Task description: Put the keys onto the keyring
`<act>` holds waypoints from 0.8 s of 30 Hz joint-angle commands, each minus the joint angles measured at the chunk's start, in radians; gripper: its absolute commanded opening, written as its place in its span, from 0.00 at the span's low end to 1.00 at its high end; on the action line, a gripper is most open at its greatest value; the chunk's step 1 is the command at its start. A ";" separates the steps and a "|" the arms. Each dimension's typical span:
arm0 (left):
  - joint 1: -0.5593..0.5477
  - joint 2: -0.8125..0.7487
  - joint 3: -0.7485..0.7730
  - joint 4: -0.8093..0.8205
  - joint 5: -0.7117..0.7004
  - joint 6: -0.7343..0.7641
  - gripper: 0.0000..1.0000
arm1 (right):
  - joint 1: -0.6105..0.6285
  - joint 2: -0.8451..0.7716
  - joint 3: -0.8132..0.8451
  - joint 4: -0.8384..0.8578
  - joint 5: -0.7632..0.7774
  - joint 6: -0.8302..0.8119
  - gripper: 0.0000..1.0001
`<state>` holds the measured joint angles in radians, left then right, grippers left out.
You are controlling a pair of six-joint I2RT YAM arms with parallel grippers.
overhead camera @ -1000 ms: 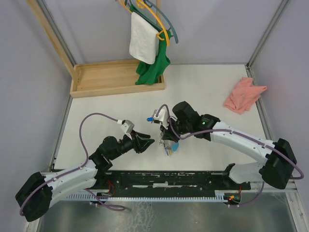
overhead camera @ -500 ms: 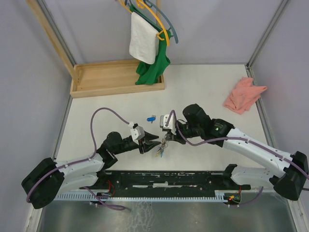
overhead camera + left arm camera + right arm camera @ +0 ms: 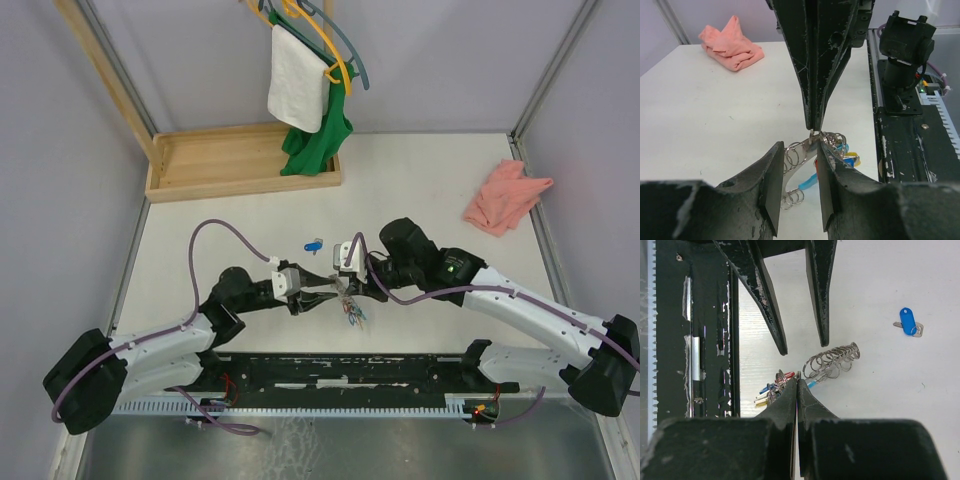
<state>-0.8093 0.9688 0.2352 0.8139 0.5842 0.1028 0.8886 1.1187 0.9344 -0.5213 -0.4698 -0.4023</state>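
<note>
Right gripper (image 3: 797, 381), jaws pressed together, pinches the keyring (image 3: 832, 360); left gripper (image 3: 805, 348), jaws spread, just beside it; blue key (image 3: 908, 322) well apart.

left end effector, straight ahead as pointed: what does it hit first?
Likely the ring bunch pinched by the right end effector, just ahead of the open left end effector. The right one itself sits close behind; depth unclear.
</note>
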 commanded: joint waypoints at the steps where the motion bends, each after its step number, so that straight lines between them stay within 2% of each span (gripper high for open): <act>1: -0.004 0.022 0.056 0.030 0.082 0.043 0.39 | 0.003 -0.026 0.007 0.037 -0.011 -0.005 0.01; 2: -0.004 0.035 0.061 0.036 0.097 0.040 0.38 | 0.004 -0.025 0.006 0.040 -0.014 -0.006 0.01; 5: -0.004 0.070 0.078 0.037 0.124 0.041 0.26 | 0.003 -0.023 0.005 0.044 -0.023 -0.005 0.01; 7: -0.006 0.090 0.090 0.036 0.134 0.045 0.24 | 0.004 -0.023 0.006 0.042 -0.025 -0.004 0.01; 24: -0.008 0.163 0.150 -0.059 0.170 0.098 0.25 | 0.004 -0.022 0.010 0.058 -0.042 0.021 0.01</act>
<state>-0.8120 1.1141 0.3420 0.7677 0.7395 0.1490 0.8886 1.1187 0.9337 -0.5255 -0.4786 -0.3962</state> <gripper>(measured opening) 0.243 0.009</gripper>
